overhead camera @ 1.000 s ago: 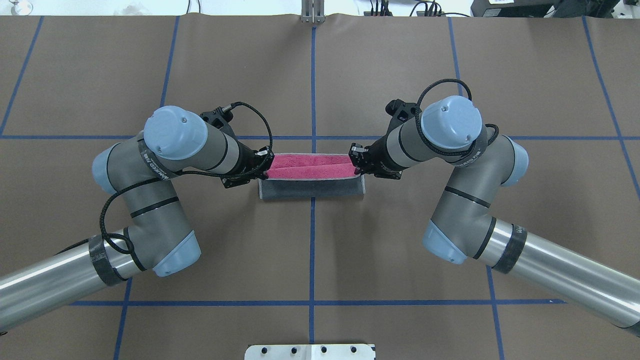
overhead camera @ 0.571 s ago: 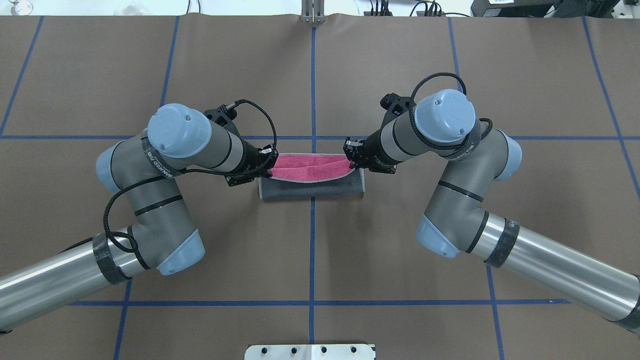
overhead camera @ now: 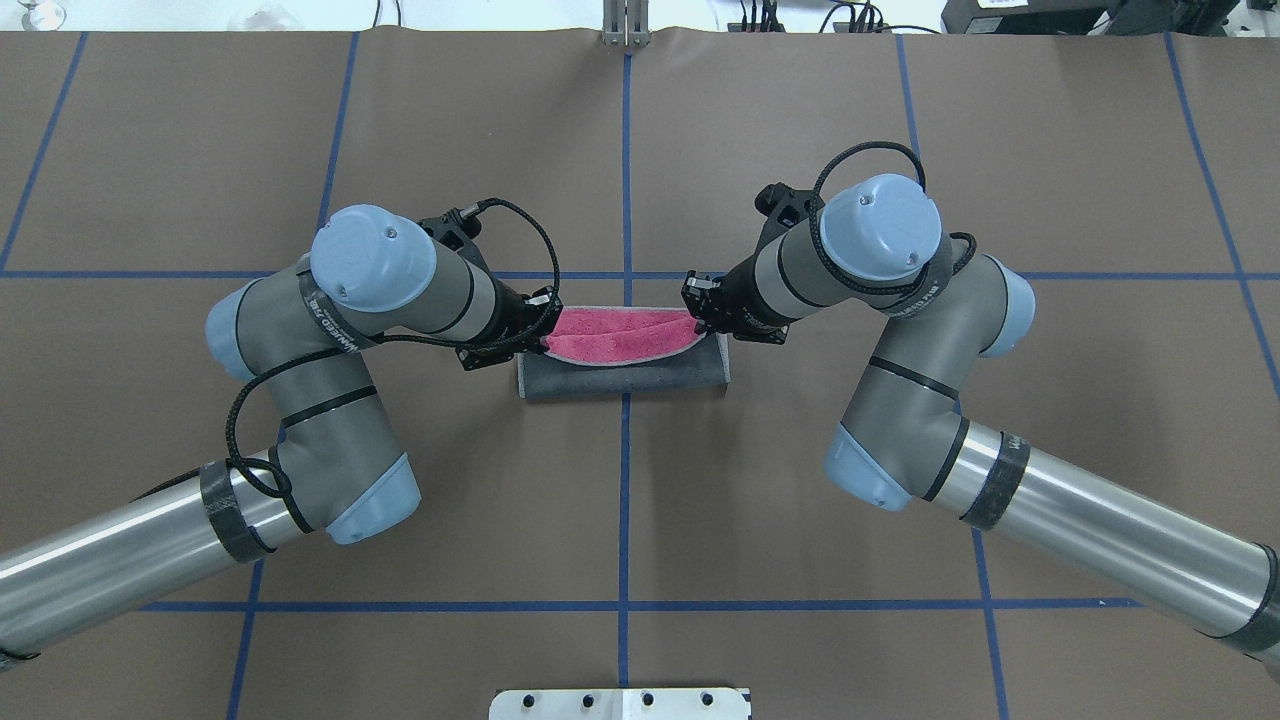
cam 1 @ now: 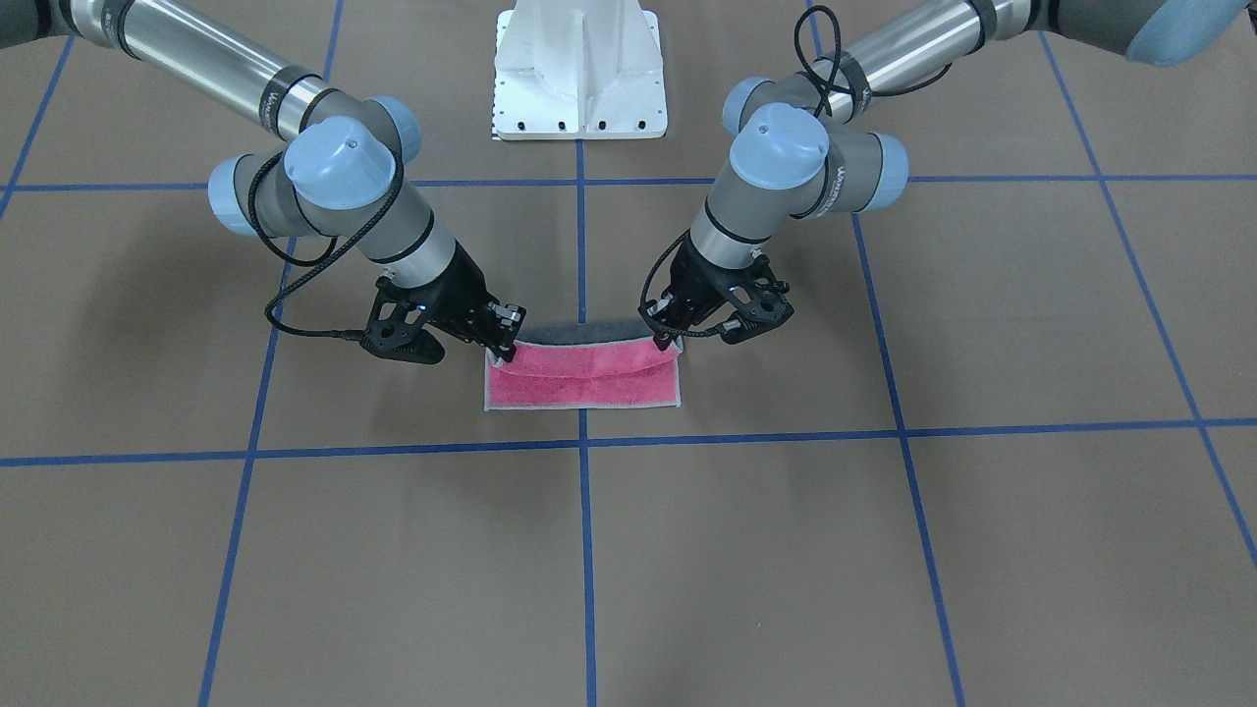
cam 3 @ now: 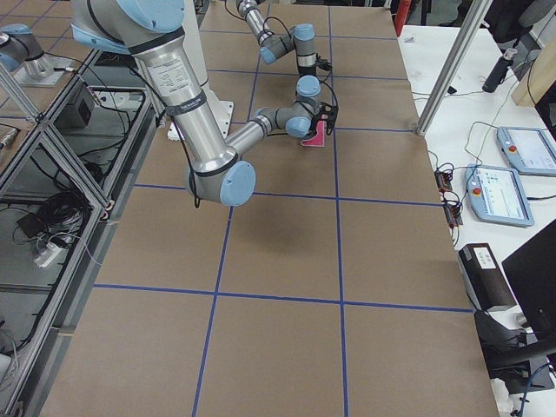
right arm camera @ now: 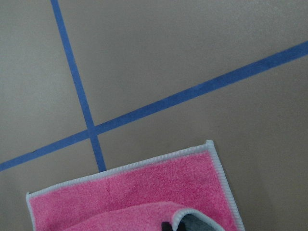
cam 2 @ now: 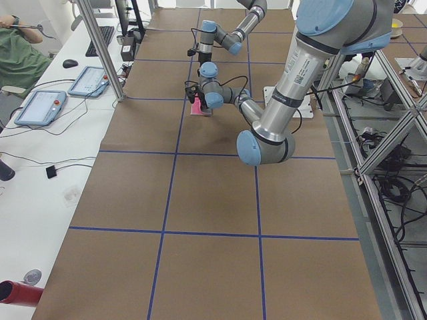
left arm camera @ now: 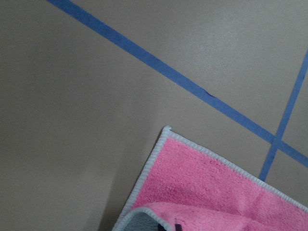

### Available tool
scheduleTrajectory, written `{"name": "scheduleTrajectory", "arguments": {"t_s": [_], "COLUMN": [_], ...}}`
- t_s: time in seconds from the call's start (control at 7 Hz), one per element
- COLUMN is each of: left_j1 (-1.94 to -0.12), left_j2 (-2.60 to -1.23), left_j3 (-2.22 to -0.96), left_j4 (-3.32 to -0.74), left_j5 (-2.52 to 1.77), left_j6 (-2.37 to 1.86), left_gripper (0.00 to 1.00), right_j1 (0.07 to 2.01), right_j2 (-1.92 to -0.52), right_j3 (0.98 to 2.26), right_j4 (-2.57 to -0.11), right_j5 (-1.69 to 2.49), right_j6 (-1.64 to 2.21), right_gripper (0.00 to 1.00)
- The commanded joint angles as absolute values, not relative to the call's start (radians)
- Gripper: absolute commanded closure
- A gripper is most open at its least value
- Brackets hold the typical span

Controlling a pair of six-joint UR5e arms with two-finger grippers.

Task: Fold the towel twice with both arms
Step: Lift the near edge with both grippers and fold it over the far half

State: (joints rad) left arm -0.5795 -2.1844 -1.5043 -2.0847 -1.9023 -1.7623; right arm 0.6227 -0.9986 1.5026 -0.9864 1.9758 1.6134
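Observation:
The towel lies at the table's middle, partly folded: its pink face shows inside and its dark grey face curls up along the side nearest the robot. My left gripper is shut on the lifted edge's left corner. My right gripper is shut on its right corner. In the front-facing view the towel lies pink side up, with the left gripper and the right gripper holding the raised edge, which sags between them. The wrist views show the pink towel below each gripper.
The brown table cover is marked with blue tape lines. The white pedestal base stands at the robot's side. A side table with tablets and a seated person is beyond the far edge.
Both grippers have moved only slightly toward each other, still holding the towel's lifted edge. The held edge now bows and more grey shows on the near side.

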Motion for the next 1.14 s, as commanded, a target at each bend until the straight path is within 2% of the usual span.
{"name": "scheduleTrajectory", "arguments": {"t_s": [0.0,1.0], "left_j1": [-0.58,-0.588], "left_j2": [-2.187,-2.187], "left_j3": [-1.499,-1.482], "left_j4": [-2.085,-2.085], "left_j5": [-1.901,-1.901], "left_j6": [-1.761,-1.759], "left_gripper": [1.0,1.0], "right_j1": [0.623,0.623], "right_j2": [-0.999,-0.997], "right_j3": [1.49,1.468], "right_j4": [-0.986,-0.985], "right_j5": [1.976,1.968], "right_j6": [1.611,1.609], "right_gripper": [1.0,1.0]}}
